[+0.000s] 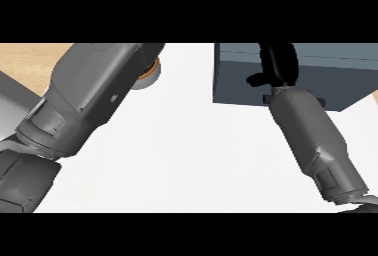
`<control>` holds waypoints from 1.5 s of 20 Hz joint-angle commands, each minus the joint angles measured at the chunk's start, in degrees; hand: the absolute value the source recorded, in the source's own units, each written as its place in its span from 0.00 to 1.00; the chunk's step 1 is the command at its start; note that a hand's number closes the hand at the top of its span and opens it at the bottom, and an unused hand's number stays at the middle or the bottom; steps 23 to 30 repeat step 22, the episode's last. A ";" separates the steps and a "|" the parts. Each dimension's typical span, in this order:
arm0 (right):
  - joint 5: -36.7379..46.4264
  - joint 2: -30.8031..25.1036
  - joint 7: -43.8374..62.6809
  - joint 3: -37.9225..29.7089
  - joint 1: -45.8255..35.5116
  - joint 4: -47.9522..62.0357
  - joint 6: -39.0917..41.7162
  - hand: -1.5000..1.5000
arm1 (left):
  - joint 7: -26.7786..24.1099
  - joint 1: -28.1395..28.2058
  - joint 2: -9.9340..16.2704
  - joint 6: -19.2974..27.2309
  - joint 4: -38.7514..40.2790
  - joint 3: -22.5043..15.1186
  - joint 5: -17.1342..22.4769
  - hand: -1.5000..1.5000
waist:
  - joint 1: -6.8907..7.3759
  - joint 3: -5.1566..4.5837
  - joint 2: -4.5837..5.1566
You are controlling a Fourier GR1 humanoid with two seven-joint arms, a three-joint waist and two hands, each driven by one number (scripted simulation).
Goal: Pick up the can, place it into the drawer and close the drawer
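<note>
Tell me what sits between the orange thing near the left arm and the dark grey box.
Only bare white counter top shows between the orange round object, mostly hidden behind the left grey forearm, and the dark grey-blue box. The right hand is at the box's front.

Bright, even light; soft blur; faint shadows

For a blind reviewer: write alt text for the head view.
The robot's right hand reaches over a dark blue-grey drawer unit at the upper right of a white counter, its black fingers against the unit. The left forearm crosses the upper left, hiding most of an orange-brown object; the left hand is out of sight.
</note>
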 commanded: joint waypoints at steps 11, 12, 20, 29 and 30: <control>-0.08 -0.94 -0.68 -5.34 -15.26 14.73 -5.29 0.00 | 1.39 10.83 4.83 -2.99 -11.05 -1.18 -0.99 0.00 | 2.20 0.04 0.78; 0.53 -0.82 -0.71 -5.01 -15.67 15.76 -5.20 0.00 | 4.71 7.92 6.43 -3.03 -12.70 -0.79 -0.63 0.00 | 2.77 0.07 0.56; -6.79 -0.27 -7.66 -11.25 -18.63 15.45 -2.55 0.00 | 6.32 11.49 6.87 -2.78 -18.26 -1.26 -0.49 0.00 | 3.36 0.14 0.79; -7.90 0.01 -10.69 -12.09 -17.11 15.34 -3.07 0.00 | 5.99 14.85 8.91 -3.25 -20.64 -1.36 -0.79 0.00 | 2.59 0.11 0.52; -7.90 0.01 -10.69 -12.09 -17.11 15.34 -3.07 0.00 | 5.99 14.85 8.91 -3.25 -20.64 -1.36 -0.79 0.00 | 2.59 0.11 0.52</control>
